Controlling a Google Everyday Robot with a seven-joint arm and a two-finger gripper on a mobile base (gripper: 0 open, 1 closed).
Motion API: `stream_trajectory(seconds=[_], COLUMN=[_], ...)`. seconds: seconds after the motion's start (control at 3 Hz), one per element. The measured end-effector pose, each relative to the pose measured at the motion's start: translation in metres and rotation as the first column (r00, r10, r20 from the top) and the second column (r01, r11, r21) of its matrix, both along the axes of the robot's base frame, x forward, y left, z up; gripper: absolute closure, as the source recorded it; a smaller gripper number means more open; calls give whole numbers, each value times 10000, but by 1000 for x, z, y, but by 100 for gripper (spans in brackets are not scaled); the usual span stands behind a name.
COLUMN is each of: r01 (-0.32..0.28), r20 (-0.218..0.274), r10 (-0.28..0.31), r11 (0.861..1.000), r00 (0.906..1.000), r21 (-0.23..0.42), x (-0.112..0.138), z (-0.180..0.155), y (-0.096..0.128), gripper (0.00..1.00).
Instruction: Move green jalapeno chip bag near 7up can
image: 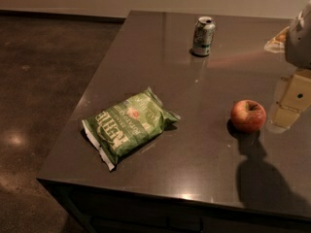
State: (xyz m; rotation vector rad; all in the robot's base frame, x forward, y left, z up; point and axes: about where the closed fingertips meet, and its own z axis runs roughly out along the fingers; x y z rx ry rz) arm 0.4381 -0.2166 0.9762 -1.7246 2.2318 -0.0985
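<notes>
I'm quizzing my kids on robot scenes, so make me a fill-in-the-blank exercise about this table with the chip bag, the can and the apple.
1. The 7up can stands ____ on the table.
2. The green jalapeno chip bag carries the white word ____.
3. The thing nearest the gripper, at the picture's right edge, is the red ____.

Missing words: upright; Kettle; apple.

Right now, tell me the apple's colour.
Apple: red, yellowish patches, camera view; tool at right edge.
</notes>
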Motion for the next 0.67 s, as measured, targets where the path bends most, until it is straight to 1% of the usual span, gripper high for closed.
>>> stream_trajectory(seconds=[0.33, 0.67], r01=[0, -241], r20=[2, 81], r10=[0, 241], r11=[10000, 9997], r00=[10000, 9997], r21=[0, -69], x=[0, 2], z=[0, 2], y=[0, 8], gripper=[0, 0])
